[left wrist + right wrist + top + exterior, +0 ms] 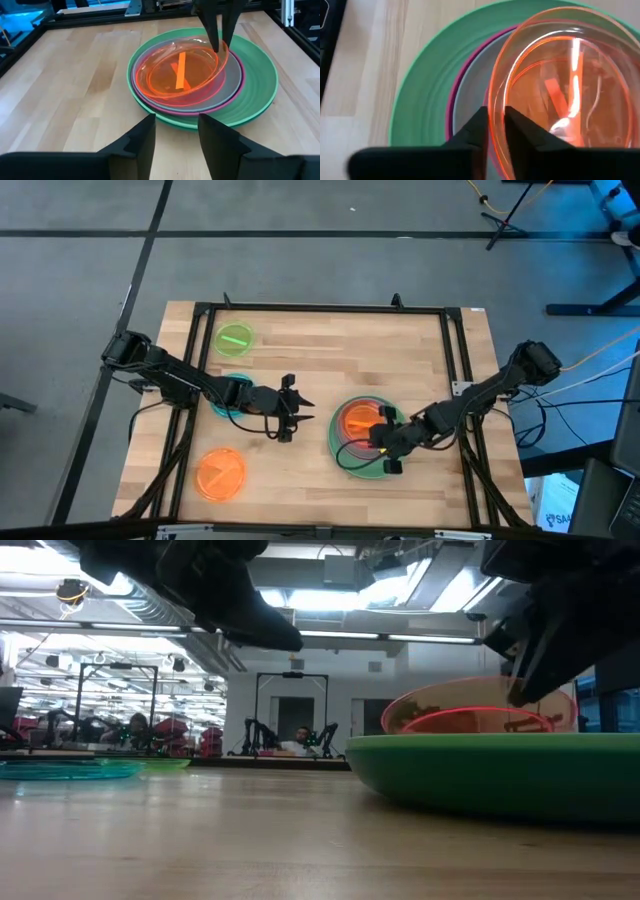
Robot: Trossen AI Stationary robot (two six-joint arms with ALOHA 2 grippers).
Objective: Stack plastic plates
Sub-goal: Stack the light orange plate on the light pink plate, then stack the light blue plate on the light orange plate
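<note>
A stack sits right of the table's centre: a large green plate (345, 460), a magenta plate (231, 90) and a grey-teal plate (227, 80). On top of it a small translucent pink-orange plate (180, 75) sits tilted, with my right gripper (496, 127) shut on its rim. My left gripper (175, 140) hovers open to the left of the stack (290, 412), touching nothing. A lime plate (235, 338), a teal plate (228, 402) and an orange plate (220, 473) lie flat on the table's left half. My right gripper pinches the rim of the small pink-orange plate (495, 107) on its right-hand side, one finger inside the dish and one outside. The fingers (220, 27) come from above, pointing down. The plate is tilted, its held side raised and its opposite edge (142, 82) resting on the grey-teal plate.
A black metal frame (320, 308) borders the wooden table. The teal plate lies partly under my left arm. Bare wood (330, 360) stretches between the lime plate and the stack. Beyond the table the low view shows a room with equipment and a seated person (300, 740).
</note>
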